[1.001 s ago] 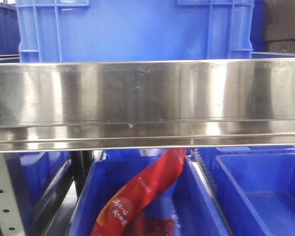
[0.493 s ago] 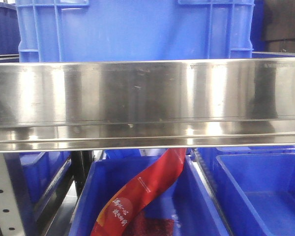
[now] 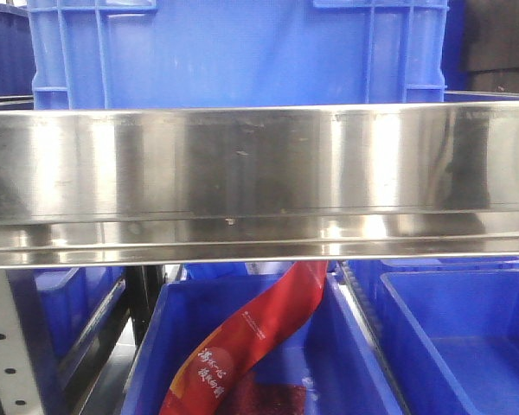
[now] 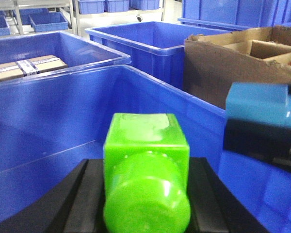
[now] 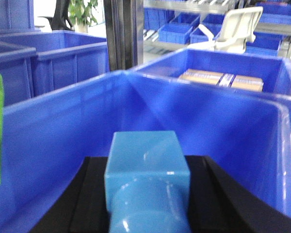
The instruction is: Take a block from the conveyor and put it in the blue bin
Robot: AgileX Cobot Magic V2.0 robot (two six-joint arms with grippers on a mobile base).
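Green plastic sits nearest the left wrist camera: the green block point(image 4: 146, 165) is pinched between the black pads of the left gripper point(image 4: 146, 199), jaws pressed to its two sides. It hangs over the open inside of the blue bin point(image 4: 53, 111). Just beside it over the same bin, the light-blue block point(image 5: 146, 160) is clamped the same way in the right gripper point(image 5: 146, 204), jaws closed on its flanks. Each wrist view catches the other arm's block at its edge, so the two are near each other but apart. Beyond the bin's far rim stand a torn cardboard box point(image 4: 242, 53) and further blue tubs point(image 4: 136, 43), one holding brown packs point(image 5: 218, 77). The conveyor's dark belt shows in no view. The front camera sees only a steel panel point(image 3: 259, 173), probably the conveyor's side, with a red packet point(image 3: 251, 346) in a tub below it; I cannot tell where that panel stands relative to the bin. Over the last second the front view has hardly altered: packet and tubs lie as they did, and only the bright reflections on the steel have slid a little, which I take for arm movement out of frame. My reading is that the grab is done, with both blocks off the belt and above the bin, and what is left is to spread the jaws and let the blocks drop.
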